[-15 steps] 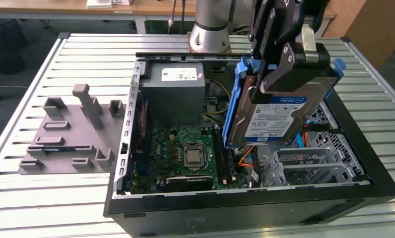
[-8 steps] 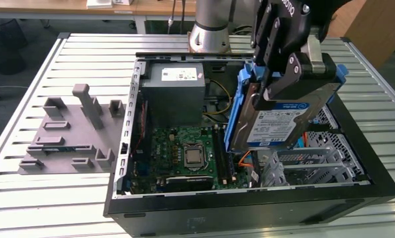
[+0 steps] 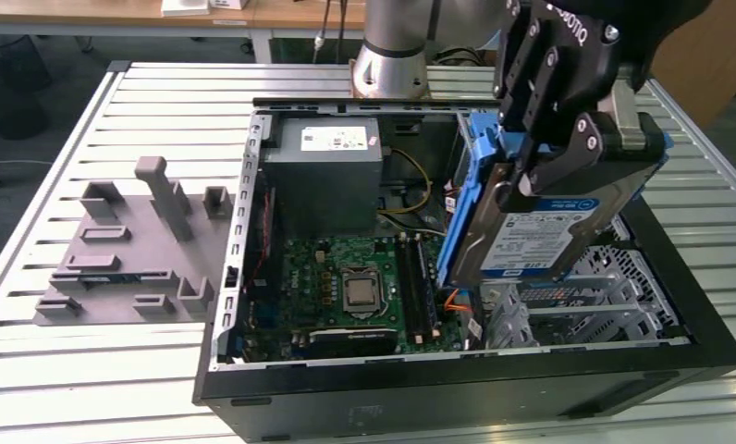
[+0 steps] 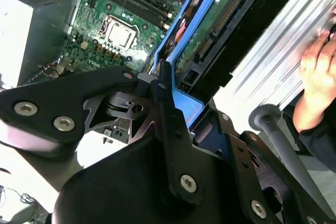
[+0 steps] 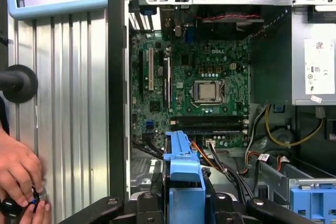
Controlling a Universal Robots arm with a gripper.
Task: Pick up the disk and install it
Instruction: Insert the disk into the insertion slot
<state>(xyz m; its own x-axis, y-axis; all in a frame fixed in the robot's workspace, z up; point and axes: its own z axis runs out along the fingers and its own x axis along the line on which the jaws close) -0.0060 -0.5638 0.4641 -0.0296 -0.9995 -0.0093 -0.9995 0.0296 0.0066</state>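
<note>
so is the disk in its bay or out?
Out. The gripper is clamped on the disk, which hangs tilted on edge above the open computer case, over the metal drive cage.

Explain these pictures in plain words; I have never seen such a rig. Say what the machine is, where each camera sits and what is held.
The machine is a grey robot arm. The exterior view comes from a camera off the arm; both wrist views come from cameras riding on it. Its black fingers are shut on the disk, a flat silver hard drive in a blue plastic carrier, held over an open black computer case with a green circuit board. The case stands on a slatted metal table, beside a grey plastic fixture. A person's hand is by the table's edge.
</note>
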